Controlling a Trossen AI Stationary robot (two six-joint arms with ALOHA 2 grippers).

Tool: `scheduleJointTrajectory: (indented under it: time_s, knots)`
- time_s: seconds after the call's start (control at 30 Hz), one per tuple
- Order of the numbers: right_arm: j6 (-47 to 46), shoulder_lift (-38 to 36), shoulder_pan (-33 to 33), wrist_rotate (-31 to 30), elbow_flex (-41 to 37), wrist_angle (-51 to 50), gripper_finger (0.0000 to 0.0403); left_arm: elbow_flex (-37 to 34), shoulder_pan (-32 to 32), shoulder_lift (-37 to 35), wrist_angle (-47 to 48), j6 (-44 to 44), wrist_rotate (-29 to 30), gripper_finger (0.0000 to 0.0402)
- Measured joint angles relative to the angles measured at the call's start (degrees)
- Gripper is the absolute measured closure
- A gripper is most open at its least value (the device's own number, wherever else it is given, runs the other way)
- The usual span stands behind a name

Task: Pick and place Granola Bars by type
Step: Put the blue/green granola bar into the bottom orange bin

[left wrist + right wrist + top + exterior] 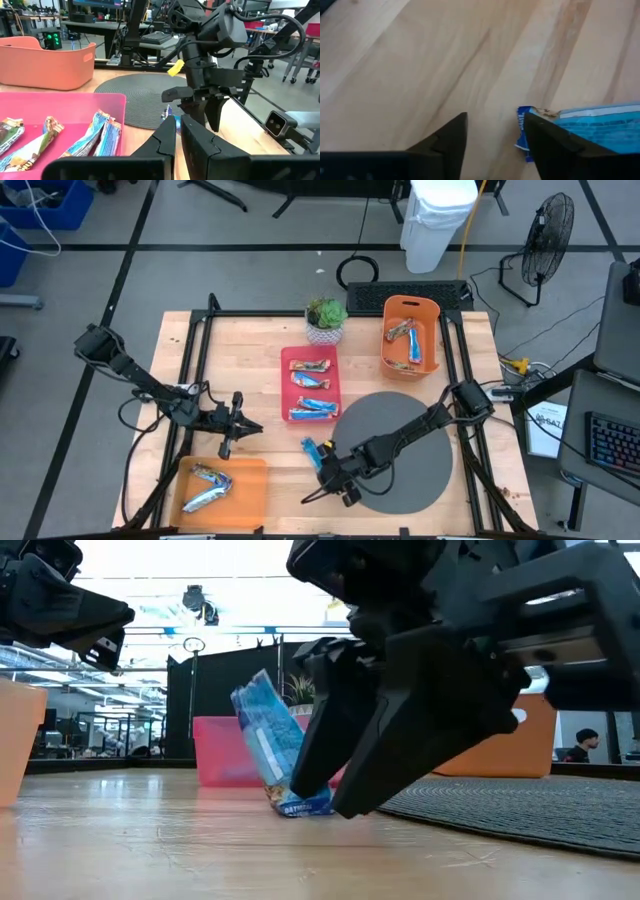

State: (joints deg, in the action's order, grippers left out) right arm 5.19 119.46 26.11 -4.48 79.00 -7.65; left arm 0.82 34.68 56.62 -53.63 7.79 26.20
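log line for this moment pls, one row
right gripper: open, low at blue bar, which is tilted on the table beside one finger, not gripped | left gripper: shut, hovering, idle | red tray: holds bars

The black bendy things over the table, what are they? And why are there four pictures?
They are two robot arms, each ending in a two-finger gripper. One picture looks straight down from above, one looks across at table height, and two come from little cameras on the arms' wrists.

On the wooden table sit a pink tray with snack bars, an orange bin, another orange tray, a grey round mat and a small plant.

The right gripper is down by a blue-and-white bar that stands tilted on the table; its fingers are open and one touches the wrapper. The left gripper waits shut above the table, holding nothing.
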Motion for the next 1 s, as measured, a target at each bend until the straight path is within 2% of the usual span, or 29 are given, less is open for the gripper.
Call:
scheduleJointTrajectory:
  time_s: [0.17, 0.27, 0.37, 0.57, 0.83, 0.9, 1.0]
  knots:
    - [0.01, 0.00, 0.08, -0.30, 0.00, 0.05, 0.0189, 0.00, 0.00, 0.00, 0.03, -0.10, 0.02, 0.0366]
    - [-2.34, 0.00, 0.22, -3.66, 0.00, -2.09, 0.0182, 0.00, 0.00, 0.00, 0.07, -0.10, 0.04, 0.0366]
    - [-7.31, -0.09, 0.14, -5.82, 0.02, -6.80, 0.0184, 0.00, 0.00, 0.00, 0.42, -0.08, 0.05, 0.0366]
    - [-15.41, -0.33, -0.39, -5.98, 0.17, -13.34, 0.0197, 0.00, 0.00, 0.00, 0.92, 0.09, 0.33, 0.0366]
    - [-16.46, -0.80, -0.52, -6.17, 0.09, -13.49, 0.0207, 0.00, 0.00, 0.00, 1.19, 0.16, 0.85, 0.0366]
    - [-16.40, -1.66, -0.54, -8.89, -0.05, -14.66, 0.0207, 0.00, 0.00, 0.00, 1.21, 0.20, 0.85, 0.0366]
    - [-16.23, -2.89, -0.74, -16.02, -0.30, -16.01, 0.0207, 0.00, 0.00, 0.00, 1.21, 0.05, 0.85, 0.0366]
